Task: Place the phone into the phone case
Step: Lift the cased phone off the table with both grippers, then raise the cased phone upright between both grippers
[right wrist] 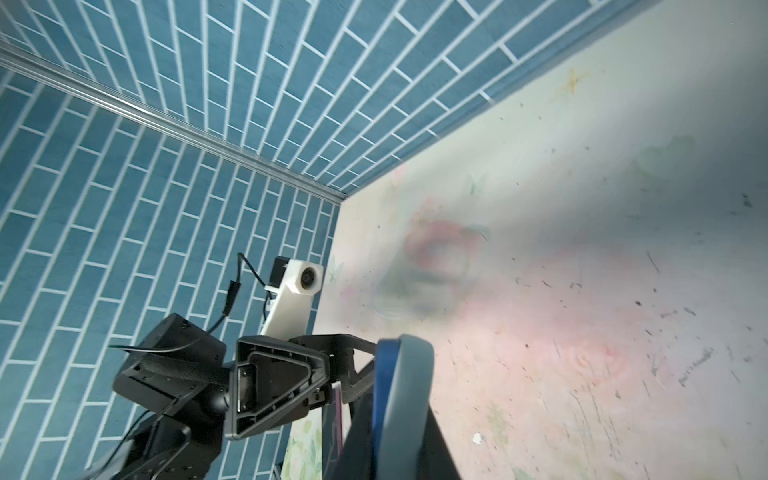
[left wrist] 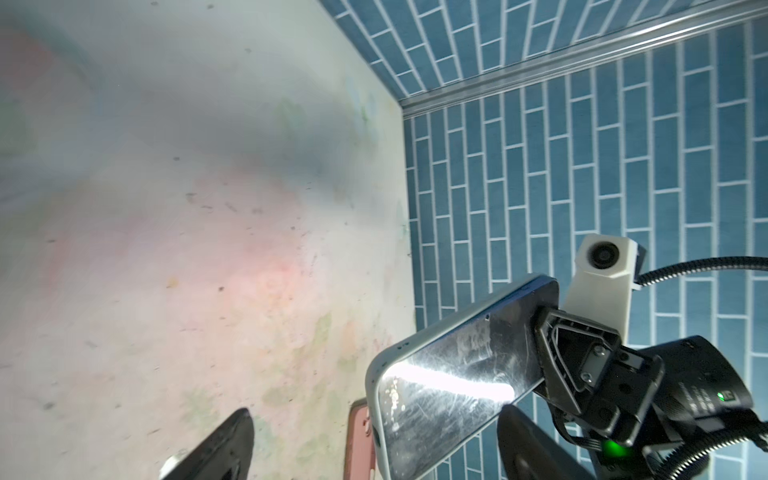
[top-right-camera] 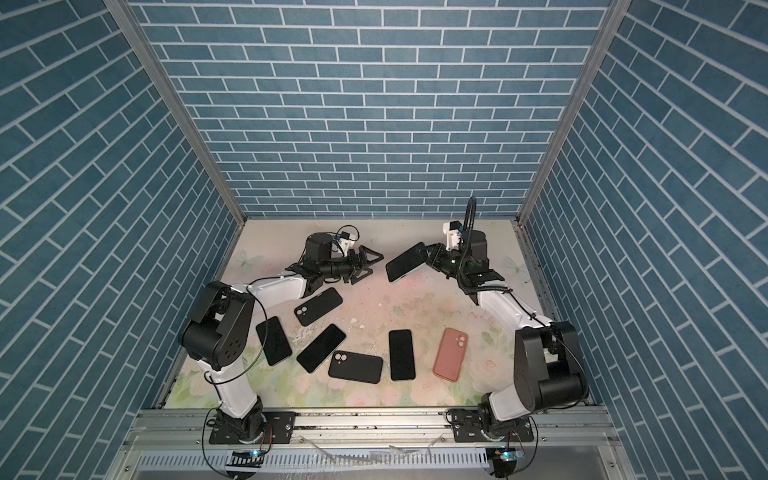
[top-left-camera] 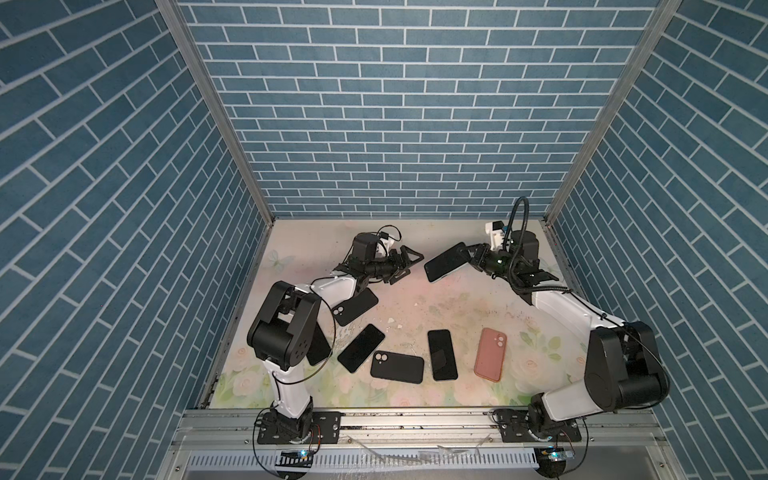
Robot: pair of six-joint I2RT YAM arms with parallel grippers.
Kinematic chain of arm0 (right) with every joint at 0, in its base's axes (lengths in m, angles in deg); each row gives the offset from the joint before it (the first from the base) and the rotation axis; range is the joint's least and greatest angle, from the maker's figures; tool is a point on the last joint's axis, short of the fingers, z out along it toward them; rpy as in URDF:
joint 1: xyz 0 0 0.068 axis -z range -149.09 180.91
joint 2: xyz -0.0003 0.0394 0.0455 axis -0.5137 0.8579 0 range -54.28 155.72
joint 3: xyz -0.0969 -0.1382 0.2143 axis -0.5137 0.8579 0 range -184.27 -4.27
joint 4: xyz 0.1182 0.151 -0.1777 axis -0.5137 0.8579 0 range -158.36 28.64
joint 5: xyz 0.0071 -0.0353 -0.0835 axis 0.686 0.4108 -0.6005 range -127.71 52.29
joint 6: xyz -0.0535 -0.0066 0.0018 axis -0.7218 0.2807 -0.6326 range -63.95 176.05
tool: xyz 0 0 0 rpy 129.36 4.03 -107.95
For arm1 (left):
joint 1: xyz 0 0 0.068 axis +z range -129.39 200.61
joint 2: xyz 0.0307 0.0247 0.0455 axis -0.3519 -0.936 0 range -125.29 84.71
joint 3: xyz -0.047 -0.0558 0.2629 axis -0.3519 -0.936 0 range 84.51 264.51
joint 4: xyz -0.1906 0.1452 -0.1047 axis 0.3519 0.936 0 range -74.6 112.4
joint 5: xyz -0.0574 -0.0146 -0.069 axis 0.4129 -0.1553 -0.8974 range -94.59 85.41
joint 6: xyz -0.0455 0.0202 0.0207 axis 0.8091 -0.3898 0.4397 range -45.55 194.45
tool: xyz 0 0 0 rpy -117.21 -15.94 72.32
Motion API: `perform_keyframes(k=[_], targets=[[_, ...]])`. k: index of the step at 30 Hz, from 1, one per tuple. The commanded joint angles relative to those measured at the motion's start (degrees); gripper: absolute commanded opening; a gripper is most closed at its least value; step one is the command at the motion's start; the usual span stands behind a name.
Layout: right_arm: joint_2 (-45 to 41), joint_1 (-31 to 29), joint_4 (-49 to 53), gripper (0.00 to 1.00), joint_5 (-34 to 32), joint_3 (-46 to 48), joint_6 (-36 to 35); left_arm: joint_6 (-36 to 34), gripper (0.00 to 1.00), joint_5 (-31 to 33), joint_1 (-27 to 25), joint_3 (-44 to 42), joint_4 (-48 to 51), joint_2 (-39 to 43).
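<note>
A dark-screened phone (top-left-camera: 445,262) (top-right-camera: 404,263) hangs tilted above the back of the table, with a pale grey phone case rim (left wrist: 376,370) round its edge. My right gripper (top-left-camera: 467,257) (top-right-camera: 428,254) is shut on its far end. The right wrist view shows the phone's blue and grey edge (right wrist: 401,395) between the jaws. My left gripper (top-left-camera: 405,266) (top-right-camera: 368,264) faces the phone's free end from the left, open and holding nothing. Its two dark fingertips (left wrist: 224,449) stand wide apart in the left wrist view, with the phone beyond them.
Flat on the floral table (top-left-camera: 415,299) lie two black cases (top-left-camera: 355,306) (top-left-camera: 397,367), black phones (top-left-camera: 360,347) (top-left-camera: 442,354) and a pink case (top-left-camera: 490,354) (left wrist: 359,440). Another black phone (top-right-camera: 273,340) lies by the left arm's elbow. Blue brick walls close in three sides.
</note>
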Motion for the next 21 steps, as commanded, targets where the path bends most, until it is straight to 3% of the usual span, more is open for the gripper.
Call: perform_keyframes(k=[1, 5, 8, 12, 21], targets=[[-2.59, 0.09, -3.19, 0.0, 4.27, -2.72, 5.92, 2.72, 0.93, -4.84, -0.33, 0.34, -7.81, 1.38], [-3.59, 0.02, -6.27, 0.0, 6.19, -2.88, 8.72, 2.95, 0.92, -7.29, -1.17, 1.38, -10.39, 1.59], [-3.62, 0.01, -8.32, 0.0, 7.08, -2.53, 10.53, 7.04, 0.88, -8.3, -2.28, 1.27, -16.81, 1.2], [-2.75, 0.02, -13.48, 0.0, 8.04, -1.6, 14.27, 11.34, 0.73, -8.85, -3.8, 1.8, -24.06, 0.34], [-1.6, 0.0, -18.56, 0.0, 9.23, -1.03, 18.0, 11.92, 0.45, -7.61, -4.4, 1.11, -27.82, 2.32]])
